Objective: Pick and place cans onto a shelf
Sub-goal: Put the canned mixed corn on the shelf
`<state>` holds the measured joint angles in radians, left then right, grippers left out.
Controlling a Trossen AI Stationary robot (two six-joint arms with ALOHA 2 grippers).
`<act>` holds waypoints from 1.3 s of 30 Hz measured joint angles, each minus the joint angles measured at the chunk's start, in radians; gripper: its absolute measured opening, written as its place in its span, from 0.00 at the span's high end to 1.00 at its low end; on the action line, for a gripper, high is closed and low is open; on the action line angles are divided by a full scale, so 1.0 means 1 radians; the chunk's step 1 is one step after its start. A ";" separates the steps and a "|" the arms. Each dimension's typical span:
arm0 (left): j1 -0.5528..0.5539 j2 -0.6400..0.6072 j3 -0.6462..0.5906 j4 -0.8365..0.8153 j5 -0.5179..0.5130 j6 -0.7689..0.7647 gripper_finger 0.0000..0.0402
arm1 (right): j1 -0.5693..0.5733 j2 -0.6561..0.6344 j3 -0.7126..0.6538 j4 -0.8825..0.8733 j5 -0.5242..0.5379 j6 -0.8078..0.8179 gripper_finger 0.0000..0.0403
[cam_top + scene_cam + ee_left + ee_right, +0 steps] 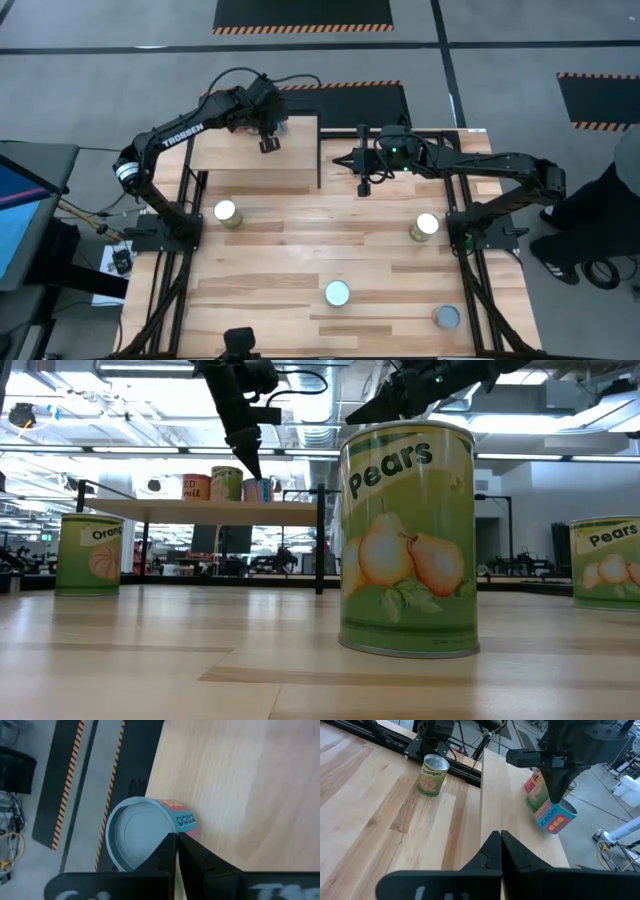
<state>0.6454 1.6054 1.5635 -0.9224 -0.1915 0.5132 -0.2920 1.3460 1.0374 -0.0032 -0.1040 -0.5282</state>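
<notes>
Cans on the shelf [250,155] sit at its far edge, where the left claw [269,145], fingers pressed together and empty, hovers above a blue-lidded can [145,832]. Right claw [365,186], also closed, hangs beside the shelf; four cans stand on the bench [300,255].

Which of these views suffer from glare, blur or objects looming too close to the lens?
Low view: the pears can looms large near the lens, and bright ceiling lights wash out the background. High view: the lids of two cans glare white. Left wrist view: the left gripper is blurred at the bottom edge.
</notes>
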 joint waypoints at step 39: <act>-0.001 0.000 0.000 0.008 0.027 0.014 0.94 | 0.011 0.000 0.000 0.004 -0.001 -0.004 0.98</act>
<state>0.6441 1.6054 1.5639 -0.9146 -0.1646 0.5273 -0.2806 1.3460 1.0374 0.0006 -0.1047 -0.5319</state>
